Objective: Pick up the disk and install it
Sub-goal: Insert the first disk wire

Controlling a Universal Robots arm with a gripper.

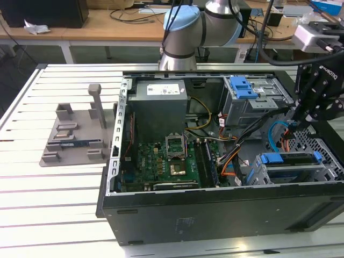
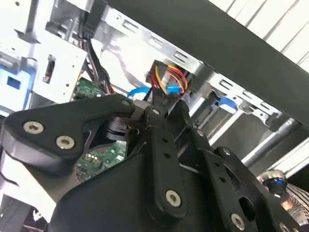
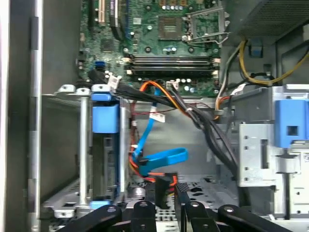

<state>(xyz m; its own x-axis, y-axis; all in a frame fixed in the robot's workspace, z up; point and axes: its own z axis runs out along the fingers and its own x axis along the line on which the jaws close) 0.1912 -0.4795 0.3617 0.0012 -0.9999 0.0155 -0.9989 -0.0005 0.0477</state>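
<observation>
Tool (image 1: 299, 122) low inside computer case (image 1: 215, 201), upright.

An open gap lay between the drive cage (image 3: 104, 150) and the metal bay (image 3: 270, 145), crossed by a black cable bundle (image 3: 203, 125) and a looped blue cable (image 3: 161, 159).

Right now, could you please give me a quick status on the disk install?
Hand inside the case, shut on the cable plug. Disk seated in its bay. Blue cable loose beside the hand.
</observation>
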